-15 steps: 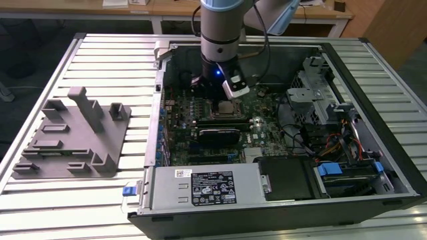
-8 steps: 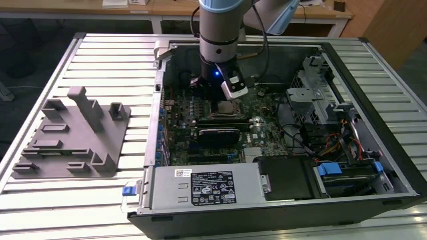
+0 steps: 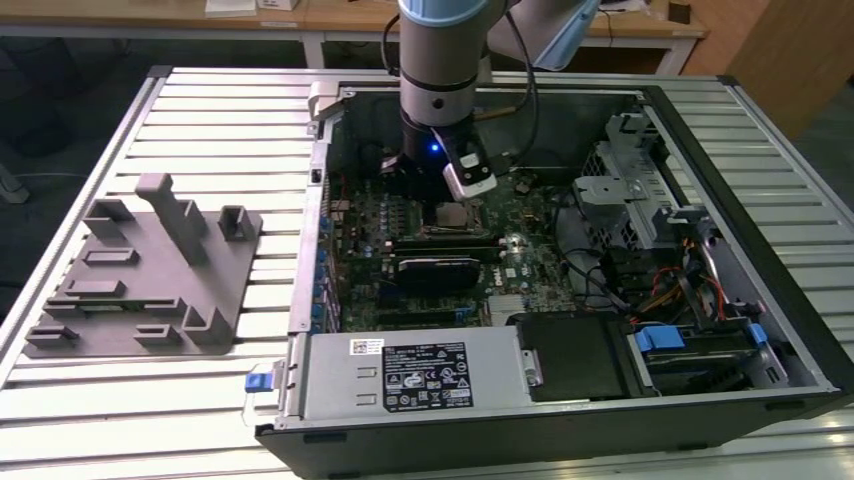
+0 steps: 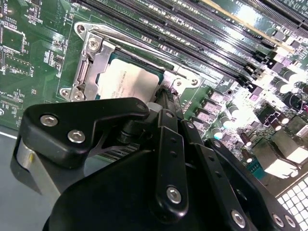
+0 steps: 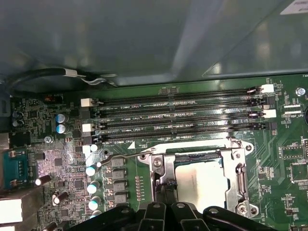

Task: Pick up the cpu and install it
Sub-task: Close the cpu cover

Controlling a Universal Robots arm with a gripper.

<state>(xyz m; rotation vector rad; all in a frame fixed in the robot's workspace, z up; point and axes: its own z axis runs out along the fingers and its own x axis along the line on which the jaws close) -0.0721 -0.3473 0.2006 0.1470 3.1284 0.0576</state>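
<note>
- I see a tabletop (image 3: 200, 110) of pale metal slats, with narrow grooves between them that run across the exterior view.
- An open computer case (image 3: 534, 440) lies on its side on the tabletop with its open face up. It covers the middle and the exterior view's right of the surface.
- A grey fixture (image 3: 127, 300) sits flat on the slats at the exterior view's left, near the case but apart from it, with a bare strip of tabletop between them.
- Several uprights and low blocks rise from the fixture's flat base.
</note>
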